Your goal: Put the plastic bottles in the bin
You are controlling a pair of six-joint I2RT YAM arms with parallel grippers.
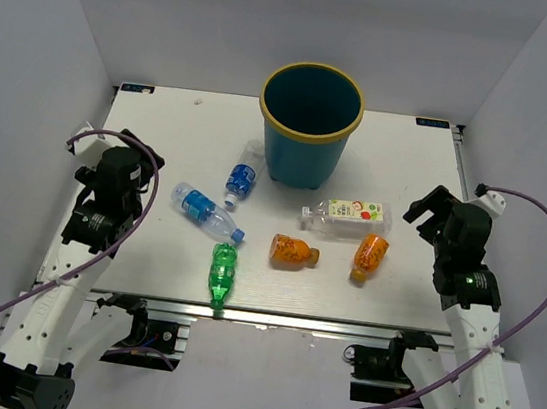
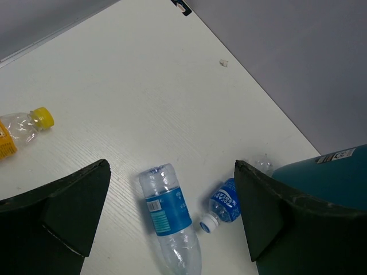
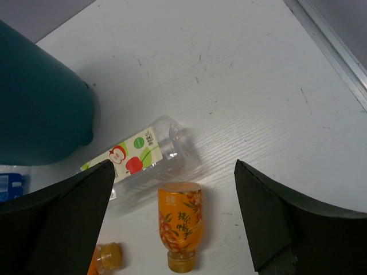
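Bottles lie scattered across the middle of the white bench (image 1: 402, 146), all on their sides and none in the bin (image 1: 309, 124), which stands upright near the far edge. One blue-label bottle (image 1: 242, 180) lies just left of the bin's base, the other (image 1: 207, 212) nearer the left arm. The green bottle (image 1: 220, 274) reaches the near edge, cap outward. Both orange bottles (image 1: 293, 252) (image 1: 370, 256) lie close under the fruit-label bottle (image 1: 346, 215). Open bench remains along both sides and behind the bin (grey walls close in on three sides). The left end effector (image 2: 172, 220) and the right end effector (image 3: 172, 220) each hang spread wide, gripping nothing. In the left wrist view the bin is cut off at the frame edge.
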